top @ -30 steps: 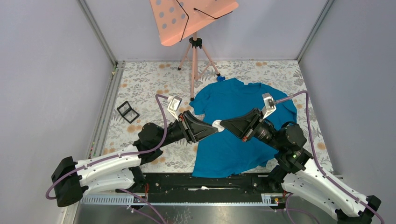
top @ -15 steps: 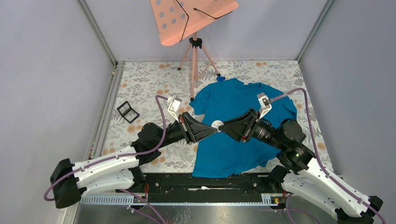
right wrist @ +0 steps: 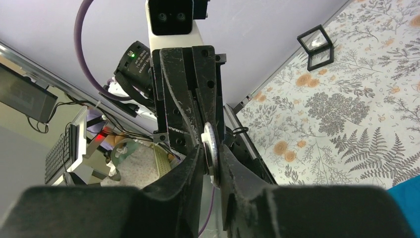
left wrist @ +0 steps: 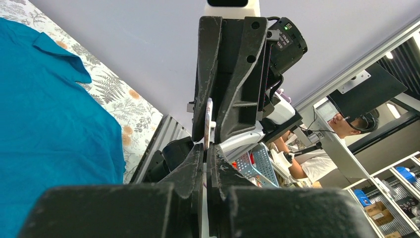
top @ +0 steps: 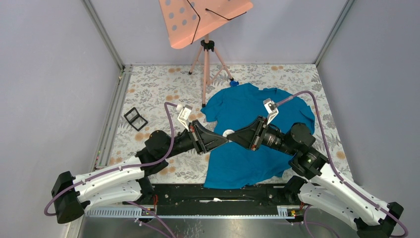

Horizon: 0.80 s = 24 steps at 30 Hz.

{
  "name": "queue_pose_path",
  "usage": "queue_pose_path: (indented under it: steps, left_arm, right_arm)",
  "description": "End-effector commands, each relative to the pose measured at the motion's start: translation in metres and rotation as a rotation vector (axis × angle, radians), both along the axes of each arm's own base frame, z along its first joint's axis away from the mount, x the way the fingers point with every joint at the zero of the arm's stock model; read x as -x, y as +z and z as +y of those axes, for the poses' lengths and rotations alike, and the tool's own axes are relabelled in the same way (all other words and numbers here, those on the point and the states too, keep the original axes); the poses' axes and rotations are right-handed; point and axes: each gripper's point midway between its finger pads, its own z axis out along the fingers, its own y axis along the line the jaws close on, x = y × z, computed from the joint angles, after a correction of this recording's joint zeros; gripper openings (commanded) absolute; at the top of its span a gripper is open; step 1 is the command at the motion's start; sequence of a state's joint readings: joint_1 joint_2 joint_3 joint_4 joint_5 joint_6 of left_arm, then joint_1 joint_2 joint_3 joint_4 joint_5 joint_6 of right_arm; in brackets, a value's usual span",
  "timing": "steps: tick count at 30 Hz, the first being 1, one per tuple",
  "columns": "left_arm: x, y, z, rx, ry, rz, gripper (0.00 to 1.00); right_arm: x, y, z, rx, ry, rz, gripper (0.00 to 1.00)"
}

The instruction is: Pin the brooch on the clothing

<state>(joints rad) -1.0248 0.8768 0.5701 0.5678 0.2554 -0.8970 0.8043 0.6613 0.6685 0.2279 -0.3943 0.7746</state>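
From the top camera, the left gripper [top: 226,139] and the right gripper [top: 234,138] meet tip to tip over the teal T-shirt [top: 250,106], on the side nearer the left arm. The shirt lies spread on a floral tablecloth [top: 158,89]. The brooch [top: 229,132] shows as a small white disc where the two tips meet, and the black fingers cover its lower edge. The right arm [top: 297,141] reaches across the shirt's lower part and hides some of it. Beyond one sleeve stands a pink tripod [top: 206,69] bearing a pink perforated board [top: 203,15], with one leg ending just beside the fabric. A tiny blue lump [top: 234,83] lies near the collar. A black square frame [top: 135,119] lies well apart, on the left arm's side.

In the left wrist camera the brooch [left wrist: 208,121] is edge-on, a thin pale upright sliver. The left gripper's fingers are closed tight on its near edge. Its far part runs up against the right gripper's fingers, which stand directly behind and block the view past it. The shirt fills the left of the picture, apart from the disc. Outside the cell a person [left wrist: 341,126] sits at a desk.

In the right wrist camera the right gripper's fingers stand a little apart with the brooch [right wrist: 210,144] in the gap, its pale face half turned to the lens. Whether either pad presses on it cannot be told. The left gripper's closed fingers come onto the disc from above and fill the middle of the frame. The black frame lies on the cloth at upper right.
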Motion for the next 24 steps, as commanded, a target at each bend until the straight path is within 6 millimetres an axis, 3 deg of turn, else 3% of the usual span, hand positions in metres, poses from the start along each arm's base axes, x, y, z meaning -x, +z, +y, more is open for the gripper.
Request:
queue_pose_path:
  steps: [1, 8, 18, 24]
  left_arm:
    - [-0.001, 0.033, 0.006, 0.061, 0.024, -0.064, 0.00]
    - [0.002, 0.033, 0.004, 0.054, 0.007, -0.085, 0.00]
    - [0.006, 0.031, 0.002, -0.026, -0.010, -0.155, 0.00]
    - [0.007, 0.027, 0.003, -0.072, -0.012, -0.174, 0.00]
  right_arm:
    - [0.008, 0.020, 0.000, -0.034, 0.030, -0.040, 0.19]
    - [0.000, 0.006, 0.000, 0.020, -0.002, 0.007, 0.00]
    - [0.001, -0.038, 0.015, 0.221, 0.083, 0.153, 0.01]
    - [0.008, -0.045, 0.022, 0.227, 0.146, 0.181, 0.08]
